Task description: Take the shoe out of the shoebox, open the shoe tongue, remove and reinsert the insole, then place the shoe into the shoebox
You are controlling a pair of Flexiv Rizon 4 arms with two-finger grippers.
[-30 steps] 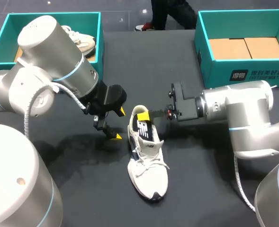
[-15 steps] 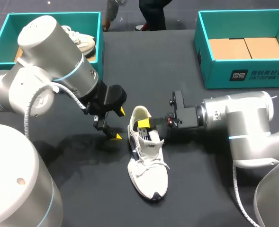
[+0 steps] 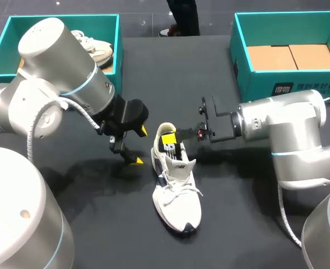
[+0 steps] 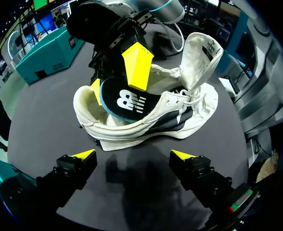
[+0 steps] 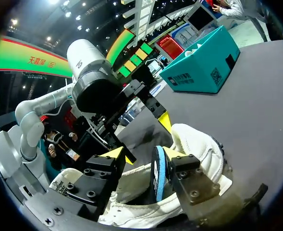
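Change vs 0.5 s ago, L to R: left gripper [image 3: 139, 147] is in the same spot, just beside the shoe [image 3: 179, 190] at its heel. Fingers are wide apart w/ nothing in them. The shoe sits mid-table on its sole, toe swung a bit twd the right. The tongue [image 4: 201, 55] stands up. The insole [image 3: 170, 150] is now loose in the heel opening, tilted up, front end still inside. Right gripper [image 5: 143, 154] has come up & back a little. Its two fingers have opened around the insole's heel end, one tip by the printed face, the other by the underside.

Edges/room: left shoebox [image 3: 64, 18] is at the far-left edge w/ a 2nd shoe [image 3: 97, 49] in it, well apart from the left gripper. Bare table [image 3: 170, 84] lies between the boxes and beyond the toe. Right shoebox [image 3: 240, 61] is at the far-right edge w/ a cardboard insert [image 3: 291, 56] inside, its near wall near the right arm [image 3: 282, 129].
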